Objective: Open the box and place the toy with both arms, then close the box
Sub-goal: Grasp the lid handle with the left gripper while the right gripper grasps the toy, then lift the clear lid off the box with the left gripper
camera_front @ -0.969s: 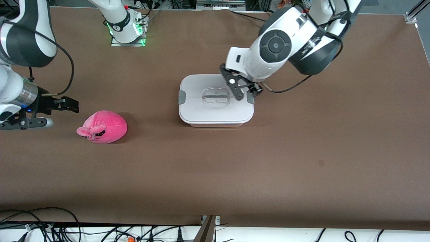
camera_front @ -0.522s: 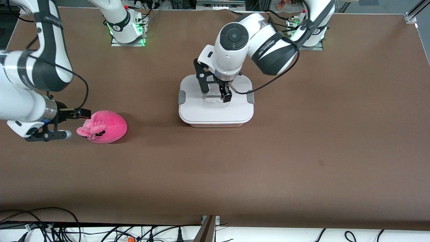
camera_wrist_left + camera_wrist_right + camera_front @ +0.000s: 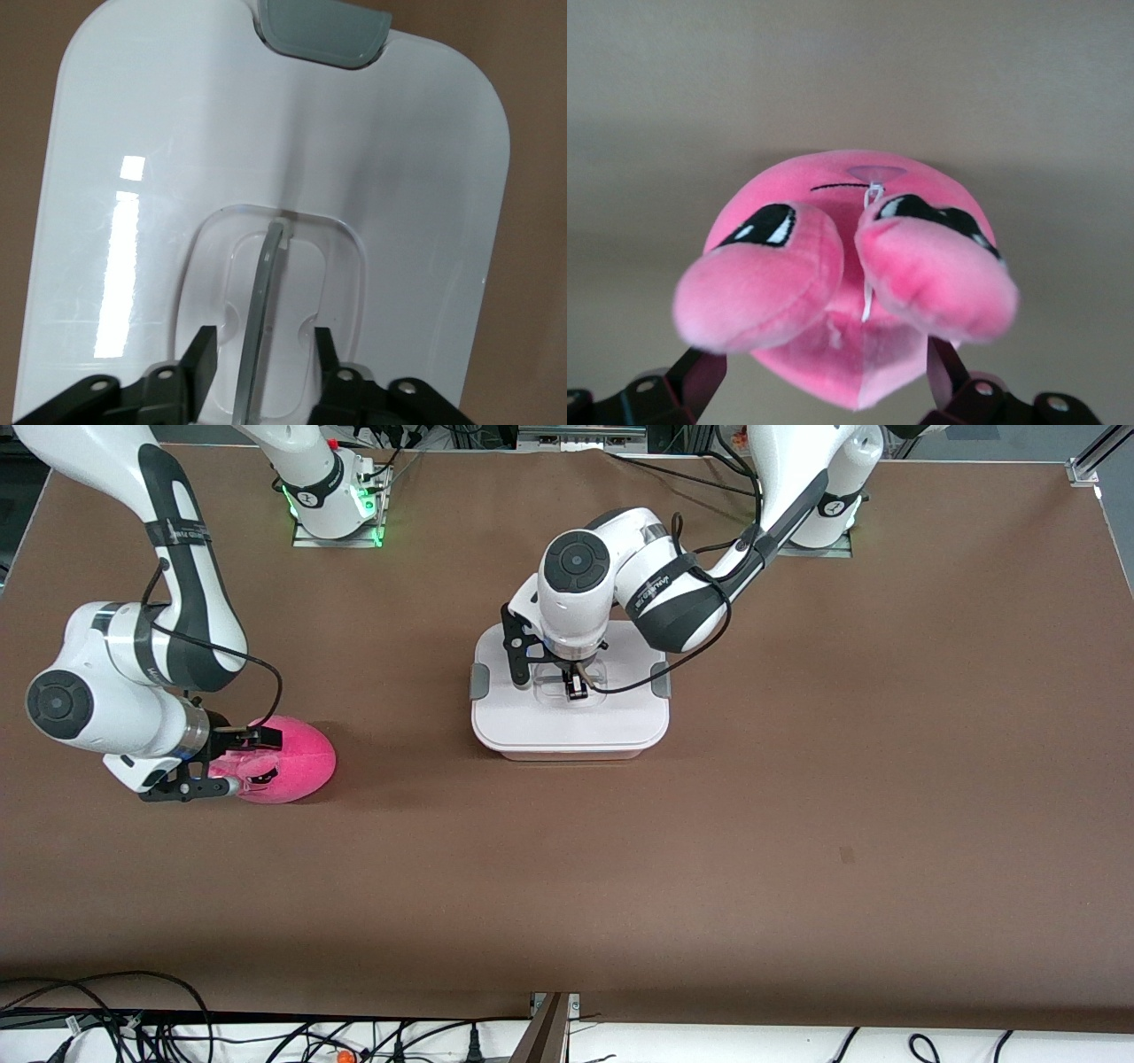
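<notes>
Left wrist view only: left gripper (image 3: pixel 259 354) fingers straddle the handle (image 3: pixel 257 310) in the box (image 3: pixel 620 722) lid, not touching. Right gripper (image 3: pixel 824 376) spread wide around the toy (image 3: pixel 297 762) at the right arm's end. One box, one toy, two clips (image 3: pixel 479 682).

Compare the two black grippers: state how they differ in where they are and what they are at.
The left gripper is down on the flat white lid of the box, its fingers either side of the recessed clear handle; the right gripper is at the bright pink plush toy, toward the right arm's end of the table. The left gripper's fingers stand narrow and the right gripper's wide, apart around the toy. Neither has lifted anything.
</notes>
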Robot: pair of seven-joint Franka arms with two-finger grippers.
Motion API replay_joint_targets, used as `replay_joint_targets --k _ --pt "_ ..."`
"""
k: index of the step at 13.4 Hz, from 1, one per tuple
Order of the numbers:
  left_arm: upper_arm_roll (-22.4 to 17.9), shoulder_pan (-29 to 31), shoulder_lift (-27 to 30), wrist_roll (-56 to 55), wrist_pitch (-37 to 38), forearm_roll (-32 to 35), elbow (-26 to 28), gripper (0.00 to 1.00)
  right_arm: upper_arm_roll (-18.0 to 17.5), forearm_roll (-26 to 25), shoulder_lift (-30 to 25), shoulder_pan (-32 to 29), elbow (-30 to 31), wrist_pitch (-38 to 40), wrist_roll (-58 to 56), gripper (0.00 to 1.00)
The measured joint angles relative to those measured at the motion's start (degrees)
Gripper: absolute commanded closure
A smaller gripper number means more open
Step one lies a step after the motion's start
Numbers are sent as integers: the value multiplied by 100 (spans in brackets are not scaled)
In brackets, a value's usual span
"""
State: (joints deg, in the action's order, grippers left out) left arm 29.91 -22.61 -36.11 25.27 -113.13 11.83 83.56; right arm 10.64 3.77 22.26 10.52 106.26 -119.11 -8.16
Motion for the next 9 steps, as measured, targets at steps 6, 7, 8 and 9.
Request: replay_joint_targets --k 6,7,8,9 --pt "43 -32 57 -2 217 2 -75 100 0 0 -3 0 223 -287 -181 100" --pt "48 -34 116 -2 316 2 -122 100 4 0 -18 0 216 -284 -225 100" --pt "55 -34 223 -9 528 1 -166 100 12 0 -32 -1 204 -279 -280 100" --pt "68 -33 377 -15 840 1 -218 100 23 0 -45 -2 182 -277 -330 100"
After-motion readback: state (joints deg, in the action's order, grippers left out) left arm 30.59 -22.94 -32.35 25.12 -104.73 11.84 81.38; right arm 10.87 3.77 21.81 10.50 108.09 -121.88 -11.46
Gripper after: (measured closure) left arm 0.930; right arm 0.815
